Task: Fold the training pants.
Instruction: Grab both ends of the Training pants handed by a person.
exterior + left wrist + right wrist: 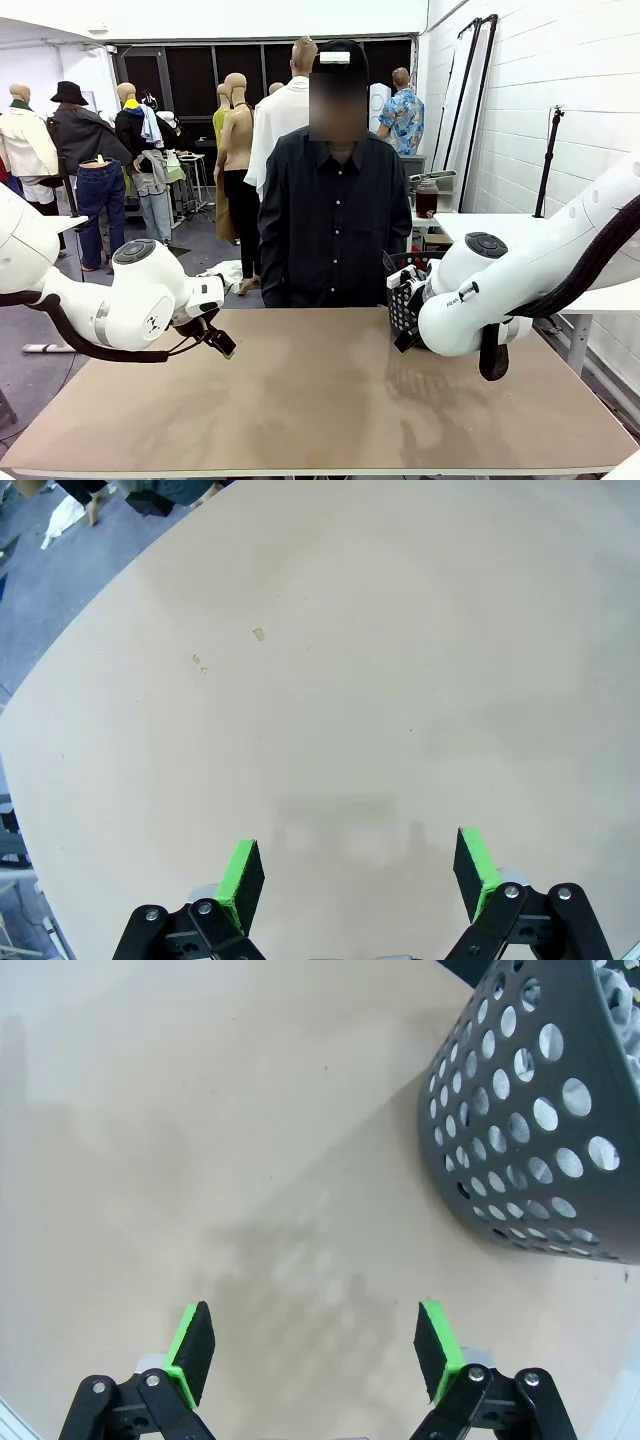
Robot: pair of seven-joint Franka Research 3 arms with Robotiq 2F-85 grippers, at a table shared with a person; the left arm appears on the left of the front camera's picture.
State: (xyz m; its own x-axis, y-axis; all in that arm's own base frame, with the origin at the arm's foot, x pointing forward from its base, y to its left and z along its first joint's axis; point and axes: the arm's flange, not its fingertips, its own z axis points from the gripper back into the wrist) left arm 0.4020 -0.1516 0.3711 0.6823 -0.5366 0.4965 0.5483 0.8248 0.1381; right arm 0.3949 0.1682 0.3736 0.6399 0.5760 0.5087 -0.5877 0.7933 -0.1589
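Behind the table (320,400) stands the person (335,220); basket (540,1130) on its far right part, near the right gripper (315,1325); left gripper (360,852) over the left side.

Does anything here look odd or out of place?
Nothing much: just a couple of small flecks on the table. Pale fabric, maybe the pants, shows through the holes of the basket.
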